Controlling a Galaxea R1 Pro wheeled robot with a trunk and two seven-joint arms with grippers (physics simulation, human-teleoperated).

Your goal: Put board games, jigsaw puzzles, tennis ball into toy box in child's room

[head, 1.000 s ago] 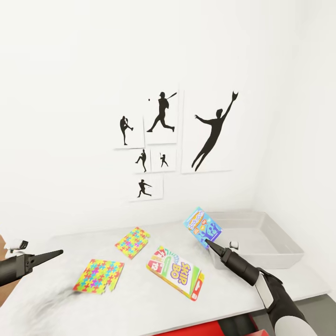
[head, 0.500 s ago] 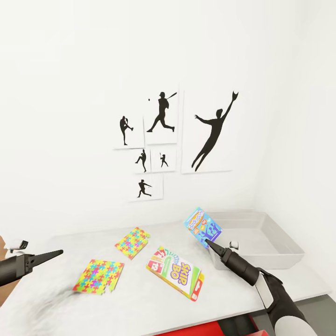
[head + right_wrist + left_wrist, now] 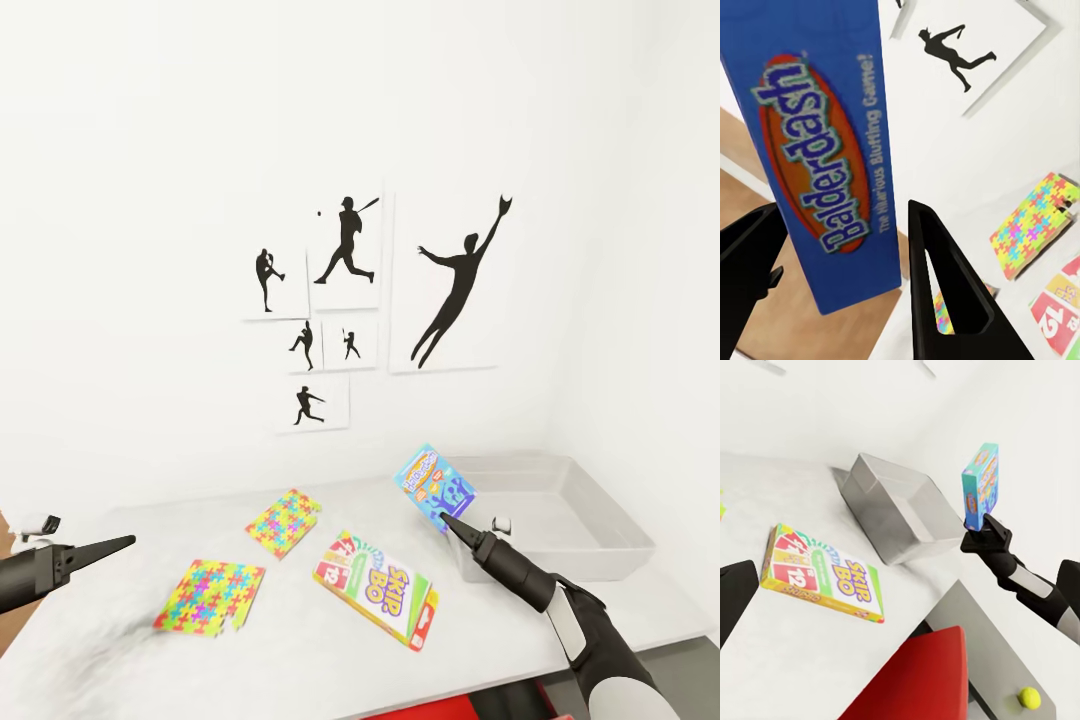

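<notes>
Balderdash box pinched at its lower edge by right gripper, raised beside toy box. Looks light, stiff, glossy; likely to pivot. Left gripper hovering, pressed together, empty. Skip-Bo box flat on table: best taken by its long edges.

Blue Balderdash box upright, beside grey toy box.

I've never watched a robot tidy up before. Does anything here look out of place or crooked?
Nothing is damaged. The toys lie scattered at odd angles: the Skip-Bo box and two jigsaw puzzles sit askew on the table. The right gripper holds the Balderdash box on end beside the toy box.
</notes>
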